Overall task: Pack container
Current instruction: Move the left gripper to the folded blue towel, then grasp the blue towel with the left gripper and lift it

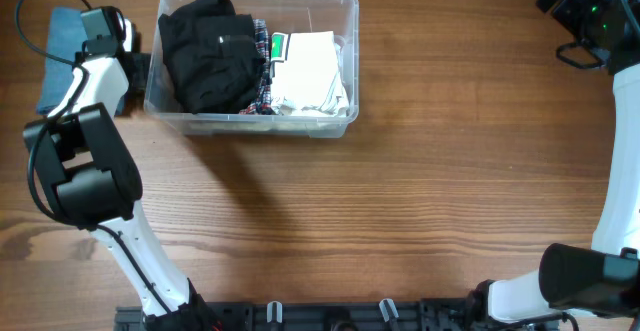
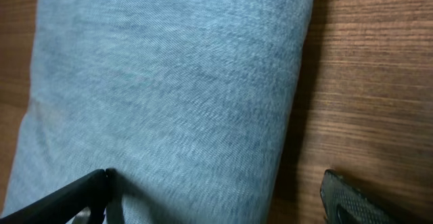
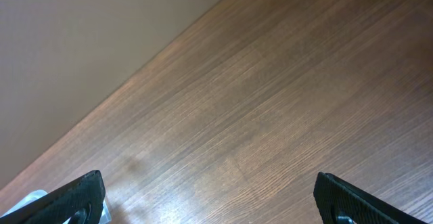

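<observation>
Because the container (image 1: 250,124) sits far and left of centre on the table (image 1: 420,201), already holding a black garment (image 1: 210,56) on its left, a plaid piece (image 1: 262,61) in the middle and a white garment (image 1: 310,71) on its right, the folded blue-grey garment (image 1: 58,46) just beside its left wall looks like the next item to go in. The left gripper (image 1: 100,26) hangs over that cloth, its arm stretched from the near edge toward the far left corner, while the right gripper (image 1: 580,1) is parked at the far right, well apart from everything. From the left wrist, denim fills the view, and the fingers (image 2: 81,193) are spread and grasping nothing, one above the cloth and the other above bare wood, so they straddle the garment's right edge, probably lining up a pinch. From the right wrist, the fingers (image 3: 74,193) are likewise fully released, with only wood grain and the table's far edge ahead.
</observation>
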Controlling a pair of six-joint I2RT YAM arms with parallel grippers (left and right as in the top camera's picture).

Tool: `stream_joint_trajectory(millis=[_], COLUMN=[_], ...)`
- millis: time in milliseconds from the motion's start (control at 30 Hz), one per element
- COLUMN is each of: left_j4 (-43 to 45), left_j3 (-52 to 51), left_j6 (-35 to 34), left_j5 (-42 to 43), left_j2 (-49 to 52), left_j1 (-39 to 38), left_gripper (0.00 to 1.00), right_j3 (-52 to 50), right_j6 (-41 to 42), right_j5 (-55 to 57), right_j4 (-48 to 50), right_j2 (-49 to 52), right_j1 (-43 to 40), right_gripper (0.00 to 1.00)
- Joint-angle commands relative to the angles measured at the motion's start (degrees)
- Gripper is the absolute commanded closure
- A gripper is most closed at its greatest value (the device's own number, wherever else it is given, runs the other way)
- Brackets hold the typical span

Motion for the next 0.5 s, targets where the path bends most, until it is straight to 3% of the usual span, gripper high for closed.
stream_joint_trajectory(millis=[0,267,333,400,467], left_j4=[1.77,3.93,4.35,5.22,5.79], left_j3=[-0.13,-0.13,-0.13,-0.13,-0.13], left_j6=[3.19,4.48,4.48,4.44,4.44], left_j5=[0.74,-0.17,-0.17,-1.51,-2.19], left_j2=[1.53,5.16,5.29,5.29,5.29], left_j1=[0.02,3.43,4.83,5.81,6.23], left_gripper=[0.0,0.01,0.07,0.28,0.65], right_j3=[-0.15,-0.15,-0.15,-0.15,-0.15], right_j6=[0.55,0.55,0.55,0.55,0.55], right_j5=[0.59,0.59,0.59,0.59,0.59], right_j4=[0.24,0.24,0.24,0.24,0.24], right_j2=[0.2,0.2,0.2,0.2,0.2], right_j1=[-0.13,-0.13,-0.13,-0.13,-0.13], right_gripper=[0.0,0.0,0.0,0.0,0.0])
